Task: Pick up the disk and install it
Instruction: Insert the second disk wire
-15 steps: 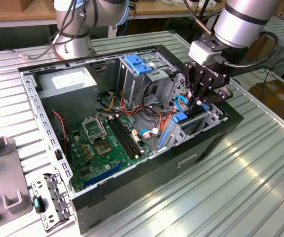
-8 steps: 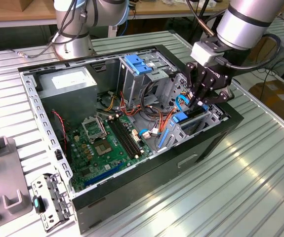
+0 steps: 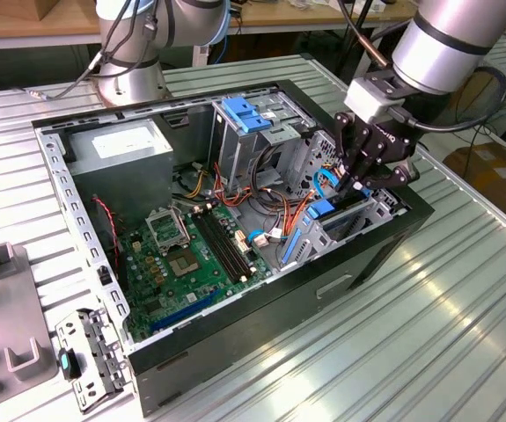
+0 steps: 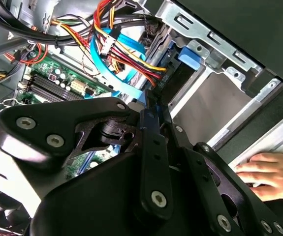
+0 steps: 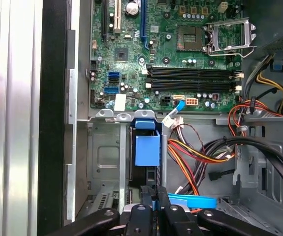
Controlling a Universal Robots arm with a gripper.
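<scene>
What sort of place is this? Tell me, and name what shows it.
Probably a robotics lab or test workshop. An open computer case lies on a ribbed metal table, the arm's tool reaches into its drive bay, and wooden desks with cables stand behind.

Person's hand [image 4: 264, 172] cut off at lower right edge of second wrist view; dark disk [image 5: 145, 169] mostly sunk in metal bay, first wrist view; black gripper [image 5: 155, 204] cropped at bottom edge.

Bundled cables [image 5: 205, 152] crowd one side of the drive bay [image 5: 109, 157], a hand [image 4: 262, 172] rests nearby.
</scene>
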